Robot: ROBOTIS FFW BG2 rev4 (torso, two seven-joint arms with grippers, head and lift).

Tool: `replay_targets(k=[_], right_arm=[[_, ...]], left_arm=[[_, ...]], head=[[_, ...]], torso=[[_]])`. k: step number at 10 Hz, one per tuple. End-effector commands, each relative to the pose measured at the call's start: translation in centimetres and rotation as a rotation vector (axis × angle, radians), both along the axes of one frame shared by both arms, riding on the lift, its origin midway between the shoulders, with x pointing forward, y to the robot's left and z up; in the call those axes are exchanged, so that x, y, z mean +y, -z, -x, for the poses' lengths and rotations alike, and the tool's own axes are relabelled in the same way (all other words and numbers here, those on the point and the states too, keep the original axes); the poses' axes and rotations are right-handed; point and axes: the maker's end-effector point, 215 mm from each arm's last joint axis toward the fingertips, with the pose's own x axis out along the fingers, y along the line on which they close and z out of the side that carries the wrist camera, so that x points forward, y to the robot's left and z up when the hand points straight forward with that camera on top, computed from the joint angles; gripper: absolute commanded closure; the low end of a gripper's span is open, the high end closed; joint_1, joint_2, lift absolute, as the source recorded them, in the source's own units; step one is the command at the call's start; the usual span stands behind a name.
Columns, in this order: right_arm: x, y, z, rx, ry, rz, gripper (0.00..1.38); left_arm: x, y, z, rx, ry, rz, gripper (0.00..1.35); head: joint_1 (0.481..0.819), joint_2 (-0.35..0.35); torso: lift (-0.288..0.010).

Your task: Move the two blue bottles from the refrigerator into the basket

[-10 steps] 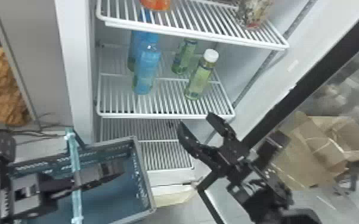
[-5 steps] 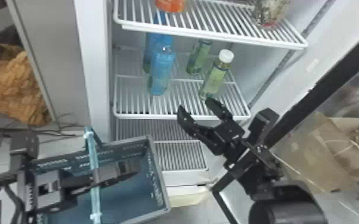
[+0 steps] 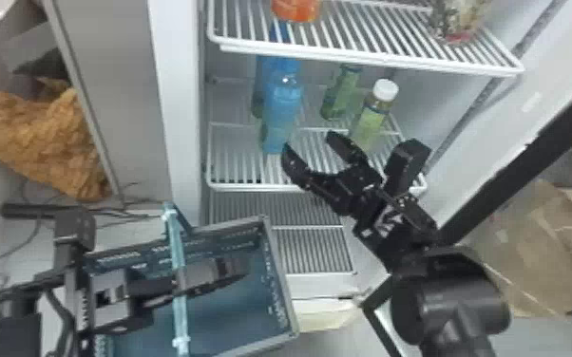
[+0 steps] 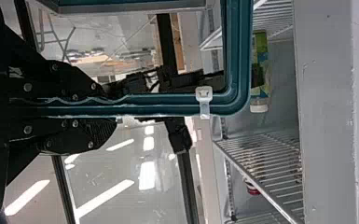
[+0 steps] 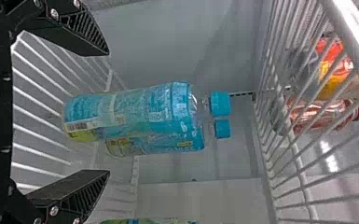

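likely heavy, slick, soft-walled; take front bottle (image 3: pixel 281 114) mid-body, near left edge of shelf (image 3: pixel 252 188), with right gripper (image 5: pixel 108 113) spread, left gripper (image 4: pixel 115 107) clenched on basket handle (image 4: pixel 168 105).

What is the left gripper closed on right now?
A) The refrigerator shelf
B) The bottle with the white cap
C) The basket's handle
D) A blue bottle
C: the left gripper has its two fingers pinched on either side of the basket's teal handle.
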Motion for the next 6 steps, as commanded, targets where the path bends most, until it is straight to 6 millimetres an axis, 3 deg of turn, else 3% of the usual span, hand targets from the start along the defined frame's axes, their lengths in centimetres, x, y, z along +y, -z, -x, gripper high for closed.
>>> replay_targets(k=[1, 6], right_arm=[[0.4, 0.0, -1.4, -0.003, 0.004, 0.008, 0.15], [1.6, 0.5, -5.0, 0.006, 0.011, 0.034, 0.14]], left_arm=[[0.0, 0.0, 0.0, 0.000, 0.000, 0.000, 1.20], [0.0, -0.2, -0.2, -0.008, 0.000, 0.000, 1.20]], head=[[0.695, -0.199], [0.695, -0.174]], torso=[[-0.220], [-0.220]])
